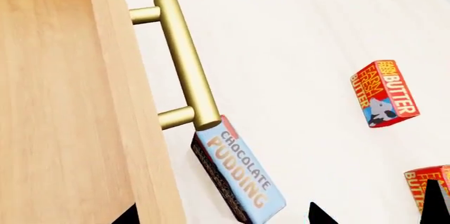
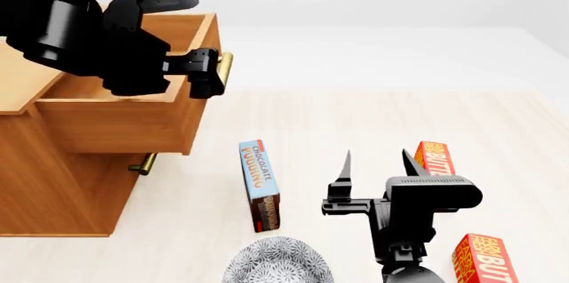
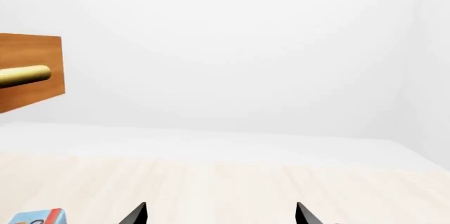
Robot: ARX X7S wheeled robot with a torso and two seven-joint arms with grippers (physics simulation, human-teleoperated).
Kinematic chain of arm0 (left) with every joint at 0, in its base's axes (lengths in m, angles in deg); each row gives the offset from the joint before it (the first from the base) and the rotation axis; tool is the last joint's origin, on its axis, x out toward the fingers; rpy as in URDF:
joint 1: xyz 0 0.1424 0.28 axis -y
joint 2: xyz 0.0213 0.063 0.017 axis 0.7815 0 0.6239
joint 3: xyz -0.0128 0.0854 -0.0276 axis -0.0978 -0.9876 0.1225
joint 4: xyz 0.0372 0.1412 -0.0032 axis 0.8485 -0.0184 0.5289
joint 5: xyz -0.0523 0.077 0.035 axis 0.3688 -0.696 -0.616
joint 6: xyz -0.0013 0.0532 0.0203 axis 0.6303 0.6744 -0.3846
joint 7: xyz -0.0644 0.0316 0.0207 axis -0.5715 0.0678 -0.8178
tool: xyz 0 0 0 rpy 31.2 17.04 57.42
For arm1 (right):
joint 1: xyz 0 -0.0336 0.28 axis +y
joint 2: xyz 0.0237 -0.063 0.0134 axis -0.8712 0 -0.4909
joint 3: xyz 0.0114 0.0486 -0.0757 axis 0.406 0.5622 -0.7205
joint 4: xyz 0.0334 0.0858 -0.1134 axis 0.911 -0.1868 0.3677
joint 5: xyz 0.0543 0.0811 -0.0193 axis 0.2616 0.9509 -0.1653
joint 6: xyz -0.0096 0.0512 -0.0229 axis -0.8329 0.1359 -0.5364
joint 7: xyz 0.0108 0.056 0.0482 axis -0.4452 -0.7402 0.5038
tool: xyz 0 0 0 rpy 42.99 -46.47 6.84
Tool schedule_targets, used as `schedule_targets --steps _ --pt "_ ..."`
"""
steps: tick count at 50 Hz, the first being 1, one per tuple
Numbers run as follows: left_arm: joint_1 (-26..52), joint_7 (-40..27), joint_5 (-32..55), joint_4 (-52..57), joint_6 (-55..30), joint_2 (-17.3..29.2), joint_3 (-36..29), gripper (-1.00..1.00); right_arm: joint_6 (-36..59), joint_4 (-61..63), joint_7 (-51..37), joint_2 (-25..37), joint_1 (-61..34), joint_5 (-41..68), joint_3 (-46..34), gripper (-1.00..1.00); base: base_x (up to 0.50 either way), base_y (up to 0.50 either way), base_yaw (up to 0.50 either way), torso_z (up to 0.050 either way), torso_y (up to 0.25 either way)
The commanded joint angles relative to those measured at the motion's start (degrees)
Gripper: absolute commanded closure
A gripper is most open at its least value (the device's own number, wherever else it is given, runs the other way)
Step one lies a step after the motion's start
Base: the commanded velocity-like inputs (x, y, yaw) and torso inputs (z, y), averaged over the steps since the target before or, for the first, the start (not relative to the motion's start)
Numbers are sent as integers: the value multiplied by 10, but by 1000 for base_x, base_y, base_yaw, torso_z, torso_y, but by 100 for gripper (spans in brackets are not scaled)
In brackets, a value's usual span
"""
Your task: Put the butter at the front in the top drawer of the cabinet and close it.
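Patterned grey bowl (image 2: 277,261) sits at the very bottom edge of my head view, closest to me, just left of the right gripper (image 2: 380,162). That gripper's two dark fingers stand well apart, nothing between them; it hangs over bare table (image 2: 338,123), pointing away from me.

Butter at the front (image 2: 484,264): red carton lying flat at the near right corner, partly cut by the frame edge, to the right of the right arm and apart from it. Its look-alike, the second butter carton (image 2: 436,158), lies farther back, just right of the right fingertips. I take the nearer one as the target. Chocolate pudding box (image 2: 258,185) lies between cabinet (image 2: 62,190) and right arm.

Top drawer (image 2: 124,123) is pulled out, brass handle (image 1: 184,60) facing right; what I can see of the inside wall shows nothing in it, though the left arm blocks most of the interior. Lower drawer handle (image 2: 142,164) peeks out beneath. Left gripper (image 2: 207,75) is by the top handle; whether it grips the bar or has let go, I cannot tell — the head view is ambiguous and the left wrist view shows no fingers around the handle.

Progress, my read: drawer opened, that's all. Left to do: grasp front butter, carry it into drawer, push drawer shut.
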Motion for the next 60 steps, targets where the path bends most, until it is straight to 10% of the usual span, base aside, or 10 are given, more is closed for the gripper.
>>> schedule_targets --steps 1,60 --pt "14 46 24 1 1 -14 -20 -100 -2 -1 -1 2 0 4 -2 -100 0 0 0 0 0" --pt "36 73 42 37 49 -36 -81 -100 1 -11 -11 5 -20 15 -16 -100 0 0 0 0 0"
